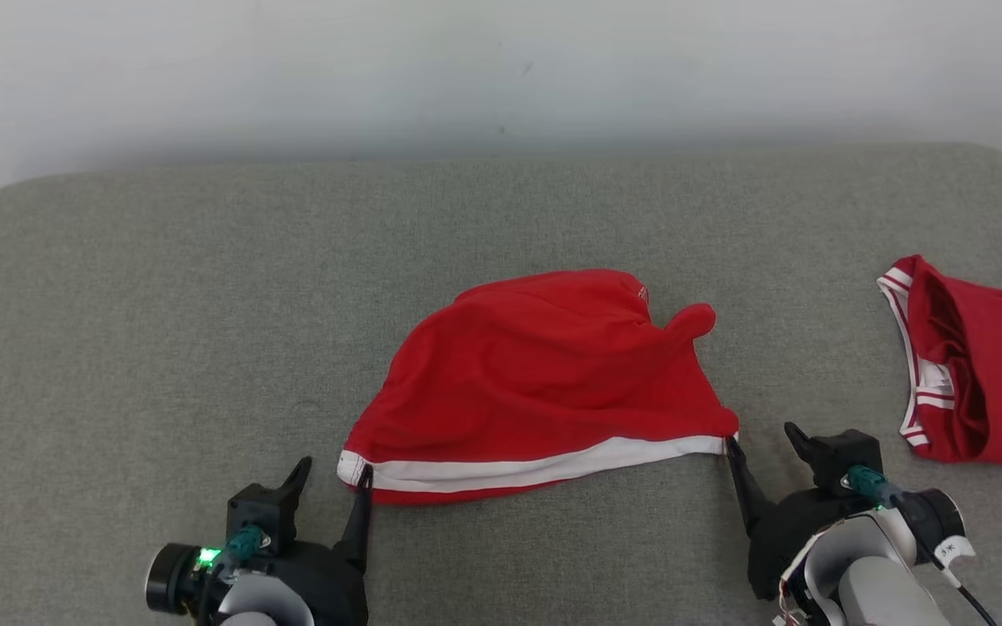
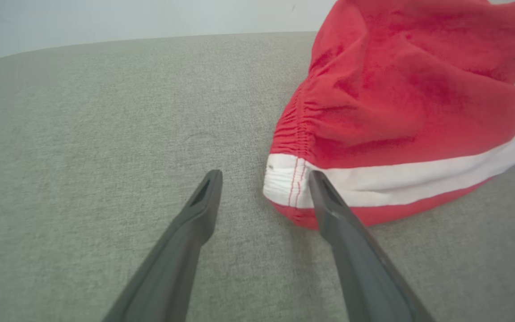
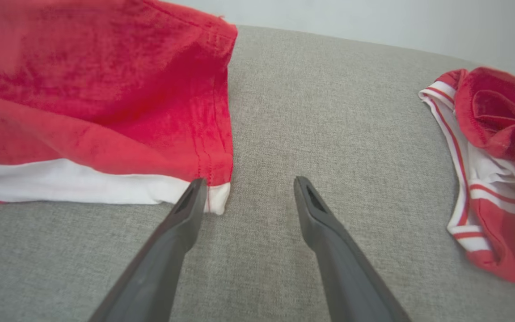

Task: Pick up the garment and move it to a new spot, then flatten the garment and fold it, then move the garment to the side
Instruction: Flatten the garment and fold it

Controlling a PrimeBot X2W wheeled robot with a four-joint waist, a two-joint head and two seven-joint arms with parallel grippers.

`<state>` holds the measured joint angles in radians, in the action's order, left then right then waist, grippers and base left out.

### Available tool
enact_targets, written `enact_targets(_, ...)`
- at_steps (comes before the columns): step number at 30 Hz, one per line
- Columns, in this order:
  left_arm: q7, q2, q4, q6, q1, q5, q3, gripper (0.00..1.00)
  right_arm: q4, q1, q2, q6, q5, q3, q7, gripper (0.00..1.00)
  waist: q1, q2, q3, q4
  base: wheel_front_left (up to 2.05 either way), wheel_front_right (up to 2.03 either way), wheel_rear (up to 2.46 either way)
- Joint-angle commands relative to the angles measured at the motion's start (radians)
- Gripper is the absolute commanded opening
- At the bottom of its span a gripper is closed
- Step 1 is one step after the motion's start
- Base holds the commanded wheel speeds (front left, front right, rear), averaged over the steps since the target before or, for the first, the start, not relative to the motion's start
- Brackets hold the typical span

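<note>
Grey desk (image 1: 162,304) bears red garment (image 1: 536,374). Left gripper (image 1: 333,469) and right gripper (image 1: 762,437) wide open, empty, hem corners at their inner fingers. Flattening step judged current; next, pinch both corners.

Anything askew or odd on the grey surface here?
The red garment humps up instead of lying flat, a lobe poking out at its far right. A second red garment lies crumpled near the right edge.

Two red garments (image 1: 536,374) (image 1: 988,391), four dark fingers (image 1: 355,522) (image 1: 744,487), one grey surface (image 1: 162,304).
</note>
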<state>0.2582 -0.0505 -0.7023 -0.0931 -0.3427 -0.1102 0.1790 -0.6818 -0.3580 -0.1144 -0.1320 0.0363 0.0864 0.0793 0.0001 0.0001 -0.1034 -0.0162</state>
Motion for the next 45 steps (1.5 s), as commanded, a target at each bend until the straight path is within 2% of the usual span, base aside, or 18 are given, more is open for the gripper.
enact_targets(1, 0.002, -0.001, -0.005, 0.005, -0.015, -0.005, 0.003, 1.00, -0.010, -0.011, -0.004, 0.003, -0.001, 0.006, 0.001, 1.00, -0.0001, -0.0001, -0.028, -0.001, 0.00, 0.00, 0.00)
enact_targets(9, 0.005, -0.001, -0.088, 0.028, -0.101, -0.067, 0.045, 1.00, -0.157, -0.107, -0.001, 0.003, 0.032, 0.104, 0.019, 1.00, -0.0001, -0.0001, -0.063, -0.016, 0.00, 0.00, 0.00)
enact_targets(13, 0.007, -0.001, -0.090, 0.021, -0.113, -0.083, 0.069, 1.00, -0.207, -0.123, -0.003, 0.003, 0.059, 0.138, 0.038, 1.00, -0.0001, -0.0001, -0.068, -0.020, 0.00, 0.00, 0.00)
enact_targets(14, 0.006, -0.001, -0.092, 0.017, -0.114, -0.085, 0.076, 0.92, -0.218, -0.125, -0.003, 0.003, 0.062, 0.144, 0.039, 0.96, -0.0001, -0.0001, -0.069, -0.020, 0.00, 0.00, 0.00)
enact_targets(15, 0.007, -0.001, -0.091, 0.014, -0.112, -0.089, 0.080, 0.68, -0.229, -0.128, -0.002, 0.003, 0.066, 0.150, 0.042, 0.89, -0.0001, -0.0001, -0.069, -0.020, 0.00, 0.00, 0.00)
enact_targets(16, 0.007, -0.001, -0.093, 0.014, -0.110, -0.090, 0.086, 0.25, -0.240, -0.131, -0.003, 0.003, 0.071, 0.153, 0.044, 0.80, -0.0001, -0.0001, -0.069, -0.020, 0.00, 0.00, 0.00)
enact_targets(17, 0.007, -0.001, -0.096, 0.009, -0.108, -0.090, 0.091, 0.00, -0.250, -0.133, -0.004, 0.003, 0.075, 0.156, 0.044, 0.78, -0.0001, -0.0001, -0.070, -0.020, 0.00, 0.00, 0.00)
enact_targets(18, 0.007, -0.001, -0.101, 0.005, -0.106, -0.094, 0.095, 0.00, -0.260, -0.133, -0.005, 0.003, 0.078, 0.159, 0.044, 0.58, -0.0001, -0.0001, -0.070, -0.019, 0.00, 0.00, 0.00)
enact_targets(20, 0.007, -0.001, -0.111, 0.004, -0.105, -0.102, 0.100, 0.00, -0.280, -0.136, -0.005, 0.003, 0.088, 0.160, 0.045, 0.36, -0.0001, -0.0001, -0.071, -0.019, 0.00, 0.00, 0.00)
enact_targets(21, 0.007, -0.001, -0.117, 0.001, -0.106, -0.104, 0.105, 0.00, -0.288, -0.137, -0.006, 0.003, 0.089, 0.161, 0.044, 0.02, -0.0001, -0.0001, -0.071, -0.018, 0.00, 0.00, 0.00)
enact_targets(27, 0.005, 0.000, -0.082, -0.010, -0.123, -0.126, 0.121, 0.00, -0.279, -0.159, -0.005, 0.003, 0.125, 0.162, 0.098, 0.00, -0.0001, -0.0001, -0.065, -0.015, 0.00, 0.00, 0.00)
enact_targets(31, 0.005, -0.001, 0.000, -0.021, -0.125, -0.207, 0.105, 0.00, -0.220, -0.180, -0.006, 0.003, 0.189, 0.162, 0.120, 0.00, -0.0001, -0.0001, -0.056, -0.013, 0.00, 0.00, 0.00)
enact_targets(34, 0.002, 0.000, 0.058, -0.030, -0.155, -0.282, 0.117, 0.00, -0.158, -0.186, -0.008, 0.003, 0.266, 0.179, 0.075, 0.00, -0.0001, -0.0001, -0.050, -0.009, 0.00, 0.00, 0.00)
enact_targets(38, -0.076, -0.010, 0.142, -0.037, -0.222, -0.385, 0.130, 0.00, 0.009, -0.230, -0.036, 0.003, 0.418, 0.224, -0.035, 0.00, -0.0001, -0.0001, -0.060, 0.014, 0.00, 0.00, 0.00)
enact_targets(39, -0.076, -0.010, 0.142, -0.037, -0.222, -0.385, 0.130, 0.00, 0.009, -0.230, -0.036, 0.003, 0.418, 0.224, -0.035, 0.00, -0.0001, -0.0001, -0.060, 0.014, 0.00, 0.00, 0.00)
enact_targets(45, -0.267, -0.069, 0.288, -0.036, -0.381, -0.596, 0.112, 0.00, 0.254, -0.375, -0.117, 0.003, 0.561, 0.228, -0.201, 0.00, -0.0001, -0.0001, -0.115, 0.072, 0.00, 0.00, 0.00)
